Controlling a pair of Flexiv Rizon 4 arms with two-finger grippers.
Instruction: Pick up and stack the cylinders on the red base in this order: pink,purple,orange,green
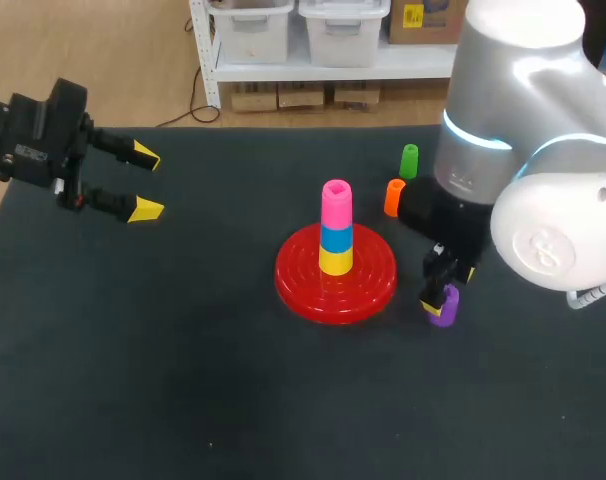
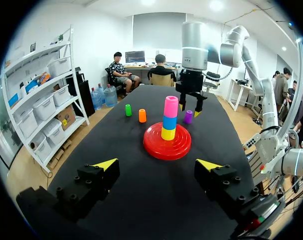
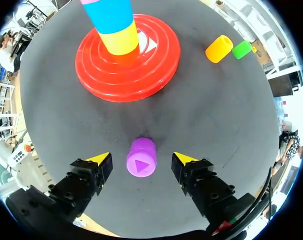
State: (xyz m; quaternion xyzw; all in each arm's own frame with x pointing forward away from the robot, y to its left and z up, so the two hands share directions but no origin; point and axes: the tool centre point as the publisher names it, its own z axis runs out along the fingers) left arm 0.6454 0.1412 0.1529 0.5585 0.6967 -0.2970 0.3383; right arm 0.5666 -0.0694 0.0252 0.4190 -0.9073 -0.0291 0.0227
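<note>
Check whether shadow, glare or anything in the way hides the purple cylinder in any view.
Head view: the right arm covers part of the table, yet the purple cylinder shows under the right gripper, without glare. Left wrist view: it stands far off beside the red base, evenly lit. Right wrist view: unobstructed inside the open gripper, a soft shadow on the table ahead of it.

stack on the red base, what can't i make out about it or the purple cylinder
- Right wrist view: the stack loses its top to the view's edge; the pink cylinder barely shows.
- Head view: the right end effector sits mostly hidden under its own arm, so contact with the purple cylinder is unreadable.
- Left wrist view: same contact, too small.
</note>
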